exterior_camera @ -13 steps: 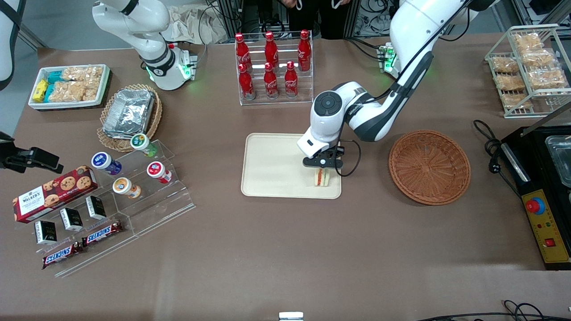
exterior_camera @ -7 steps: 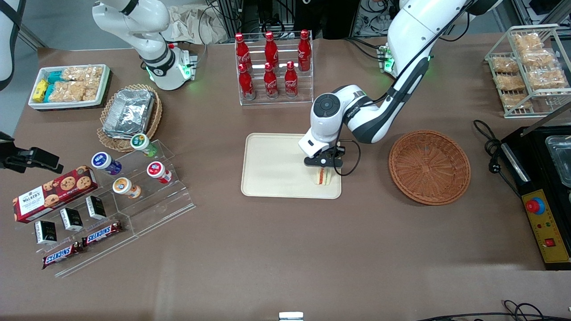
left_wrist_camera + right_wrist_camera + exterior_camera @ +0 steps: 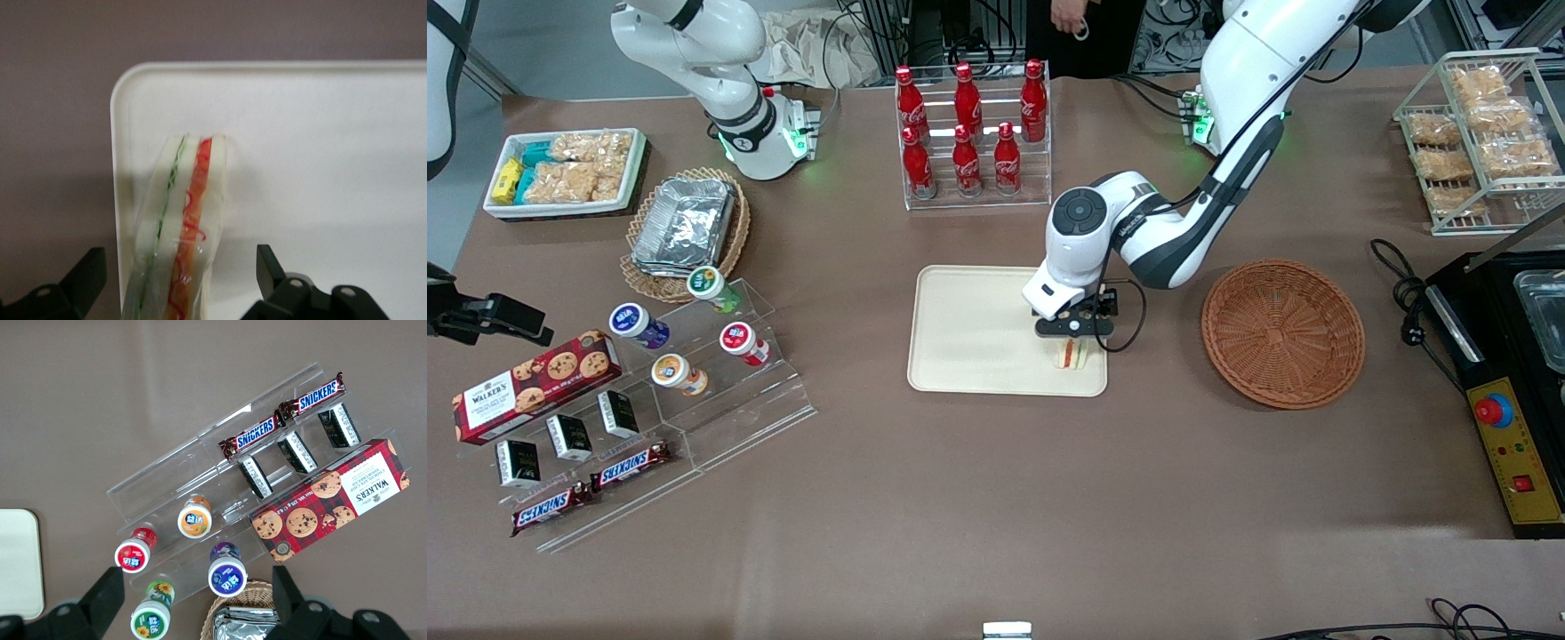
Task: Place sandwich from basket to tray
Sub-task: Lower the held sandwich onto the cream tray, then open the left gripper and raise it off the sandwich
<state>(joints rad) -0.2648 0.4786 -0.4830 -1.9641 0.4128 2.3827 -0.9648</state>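
Observation:
The sandwich, a white wedge with red and green filling, stands on edge on the cream tray, close to the tray's corner nearest the basket. My left gripper hovers just above it and is open. In the left wrist view the sandwich sits between the two black fingers with a gap on each side, right by the rim of the tray. The reddish-brown basket lies beside the tray toward the working arm's end and holds nothing.
A rack of red cola bottles stands farther from the camera than the tray. An acrylic stand with cups and snack bars and a tan basket of foil trays lie toward the parked arm's end. A black appliance sits past the basket.
The fingers have spread apart and let go of the sandwich, which now stands on the tray on its own. The arm has barely moved.

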